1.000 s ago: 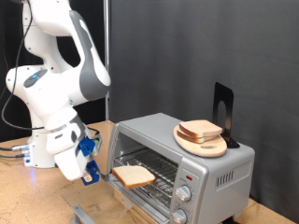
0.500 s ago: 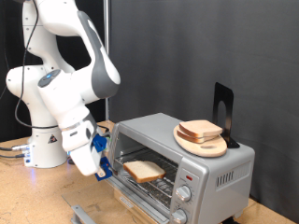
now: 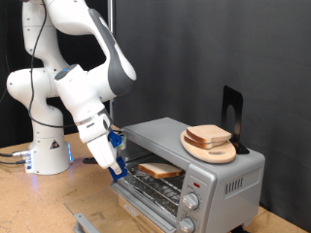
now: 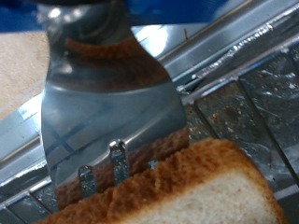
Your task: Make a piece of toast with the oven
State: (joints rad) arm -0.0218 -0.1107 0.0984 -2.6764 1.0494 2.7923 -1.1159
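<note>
Toast (image 3: pixel 160 170) lies inside oven (image 3: pixel 222 171), at the metal spatula in my gripper (image 3: pixel 118 169); not pinched. Judgement: keep slice level, seat deep, mind lowered door.

No readable text, labels, brands, numbers or signs appear in either view. The oven (image 3: pixel 185 165) has 2 knobs on its front panel, but any markings around them are too small and blurred to make out. The base of the robot arm carries a small dark mark that cannot be read. The wrist view shows bare metal, foil and bread, with no lettering.
</note>
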